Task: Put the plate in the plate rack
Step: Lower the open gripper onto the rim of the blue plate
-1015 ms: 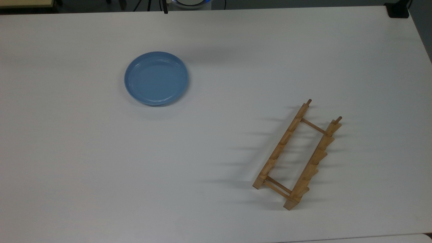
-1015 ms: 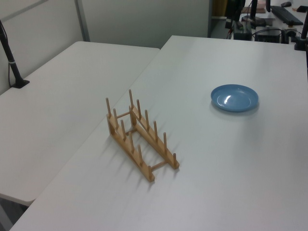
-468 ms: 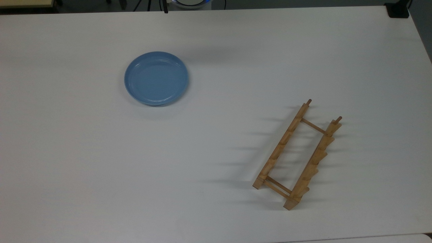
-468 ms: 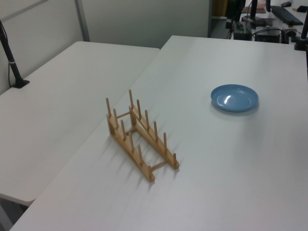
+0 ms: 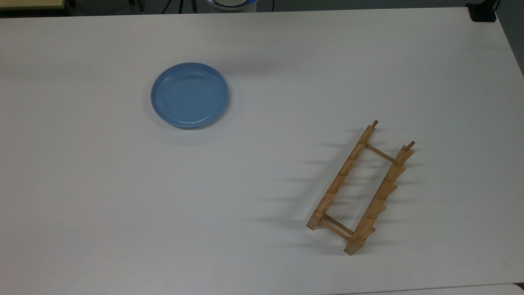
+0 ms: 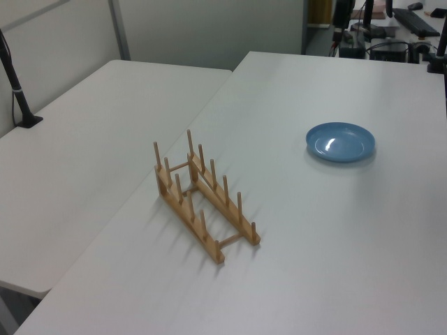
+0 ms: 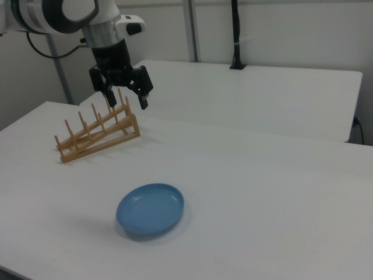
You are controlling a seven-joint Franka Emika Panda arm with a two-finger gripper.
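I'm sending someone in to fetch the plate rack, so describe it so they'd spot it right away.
Look at the large white table. The plate rack stands on it, well apart from the round light-blue plate, toward the top view's lower right. It is the one wooden thing there: two parallel light-wood rails with rows of upright pegs, joined by thin crossbars like a short ladder.

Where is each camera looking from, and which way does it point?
Top view: sits overhead, looking straight down at the white table, the plate and the plate rack.
Left view: sits high off one table corner, looking slantwise across the rack toward the plate.
Right view: sits lower on the plate's side, looking across the plate toward the rack; the arm and its open gripper show, raised in front of the rack.
All three share the plate and rack.
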